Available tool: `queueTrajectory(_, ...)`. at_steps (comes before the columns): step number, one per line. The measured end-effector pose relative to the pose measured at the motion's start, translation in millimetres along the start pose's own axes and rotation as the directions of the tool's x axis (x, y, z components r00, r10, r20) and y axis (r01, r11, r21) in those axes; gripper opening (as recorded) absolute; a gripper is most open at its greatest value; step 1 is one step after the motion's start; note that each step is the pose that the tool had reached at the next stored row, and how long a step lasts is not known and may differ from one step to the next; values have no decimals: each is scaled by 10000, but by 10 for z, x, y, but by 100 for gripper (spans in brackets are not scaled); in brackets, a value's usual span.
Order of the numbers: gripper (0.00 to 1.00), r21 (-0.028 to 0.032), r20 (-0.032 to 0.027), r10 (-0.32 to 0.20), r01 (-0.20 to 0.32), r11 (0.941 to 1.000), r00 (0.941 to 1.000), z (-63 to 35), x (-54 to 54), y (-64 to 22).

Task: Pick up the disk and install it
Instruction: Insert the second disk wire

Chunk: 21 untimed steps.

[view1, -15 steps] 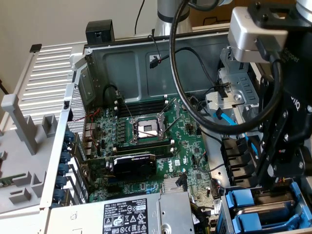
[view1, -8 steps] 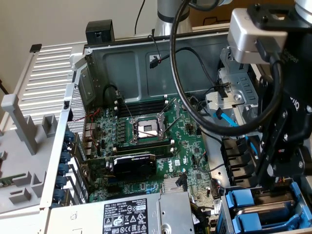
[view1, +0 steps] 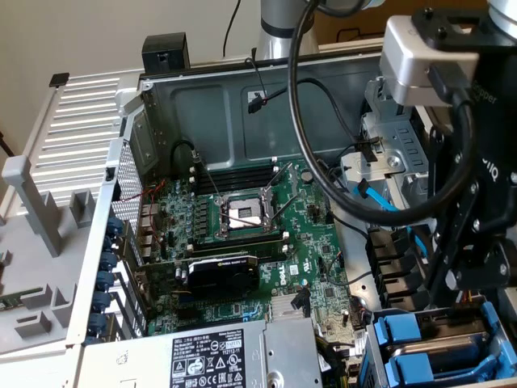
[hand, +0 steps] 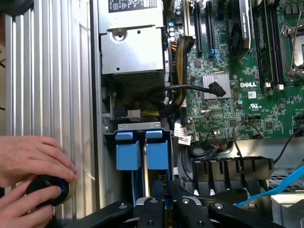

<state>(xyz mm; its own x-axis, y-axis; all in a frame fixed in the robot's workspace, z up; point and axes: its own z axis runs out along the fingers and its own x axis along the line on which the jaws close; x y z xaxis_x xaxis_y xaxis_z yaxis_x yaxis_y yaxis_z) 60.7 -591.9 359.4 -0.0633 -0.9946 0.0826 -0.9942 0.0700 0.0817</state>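
Note:
The disk point(hand: 156, 153) stands on edge in the drive bay at the case's corner, its blue carrier end point(view1: 404, 331) facing up beside a second blue carrier point(hand: 128, 152). My gripper point(hand: 167, 209) hangs directly over the bay, at the exterior view's right point(view1: 459, 291). Its black fingers point(hand: 152, 211) are drawn close together on the narrow grey and green edge of that disk. The grip point itself is partly hidden by the fingers.
The silver power-supply box point(hand: 135, 52) sits just beyond the bay, with the green motherboard point(view1: 242, 242) alongside. Loose black cables point(hand: 190, 88) and a blue cable point(view1: 380, 206) run near the bay. A person's hands point(hand: 28, 161) hold a black knob point(hand: 45, 190) on the ribbed side panel.

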Motion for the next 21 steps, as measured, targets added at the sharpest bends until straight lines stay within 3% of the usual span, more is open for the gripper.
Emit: queueTrajectory(21,16,49,-50,-612,612,9981,9981,84,4,-10)
